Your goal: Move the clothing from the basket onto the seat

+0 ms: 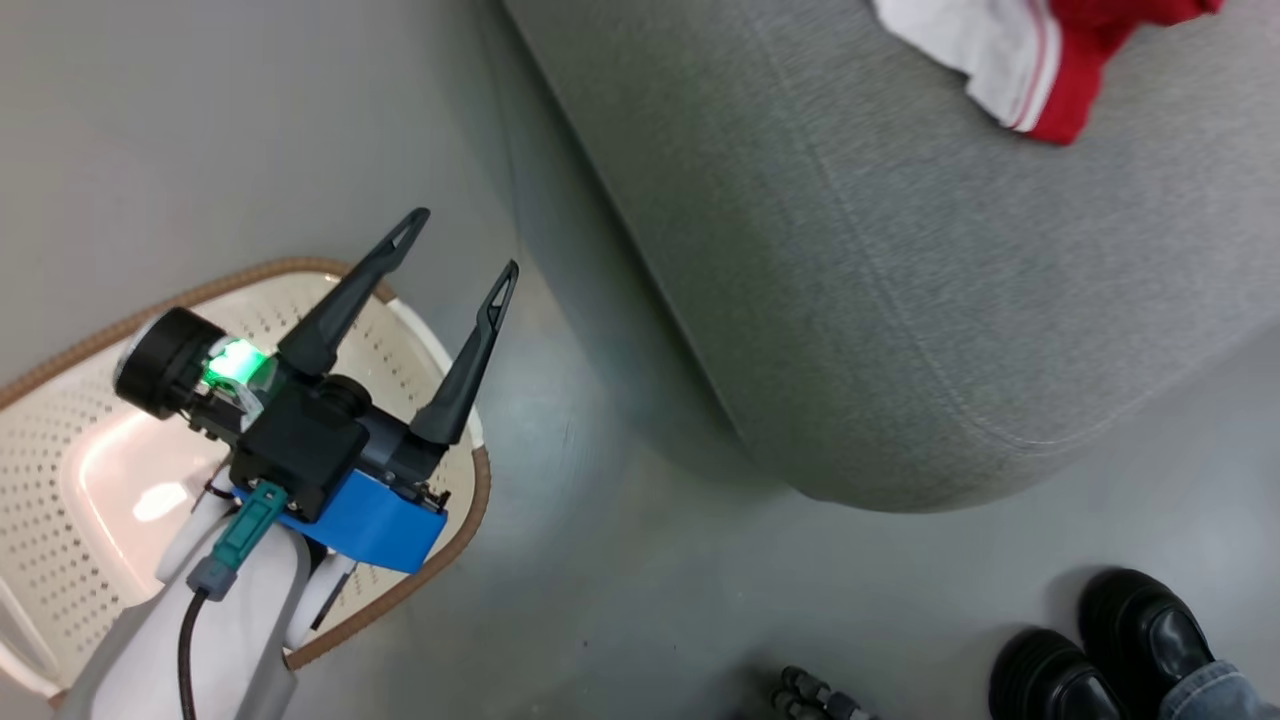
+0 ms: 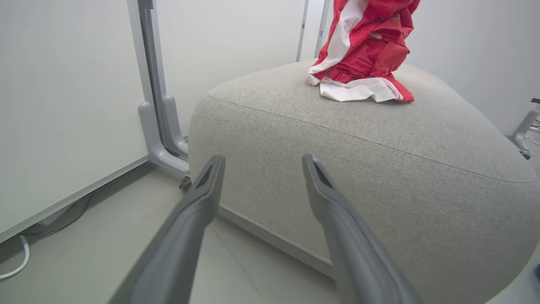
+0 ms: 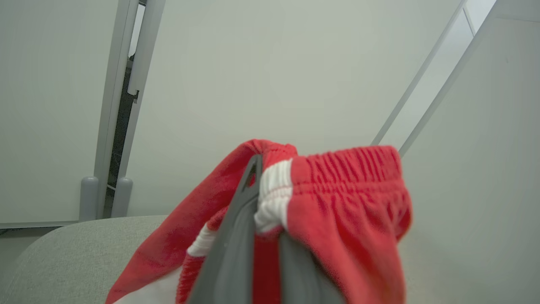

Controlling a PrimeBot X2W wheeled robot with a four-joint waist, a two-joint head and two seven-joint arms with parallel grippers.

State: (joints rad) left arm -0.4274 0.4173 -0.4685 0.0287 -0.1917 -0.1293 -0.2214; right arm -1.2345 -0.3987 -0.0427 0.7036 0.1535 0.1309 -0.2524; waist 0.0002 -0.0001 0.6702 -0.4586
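Clothing: the red-and-white garment (image 2: 363, 55) hangs as a column. Its lower folds are piled on the top of the seat (image 2: 379, 169) and its upper end runs out of the left wrist view.
Right end effector (image 3: 259, 185): the fingers are pressed together on the gathered waistband. My guess is that you grip it high so the cloth drapes down onto the cushion instead of dragging.
Left end effector (image 1: 466, 238): the fingers are spread with nothing between them. It hovers over the basket (image 1: 300, 265) and points toward the seat's flank, out of the other arm's way.
Basket: it stands on the floor just beside the seat's rounded corner. The inside you can see is bare perforated plastic.
Step (judged): set-down is nearly done. The hem is resting, but the waistband is not yet let go.
Next: open the right fingers over the cushion top so the upper part falls onto the pile.
Risk: the elastic may cling to a finger. A person's shoes (image 1: 1100, 650) stand near the seat.
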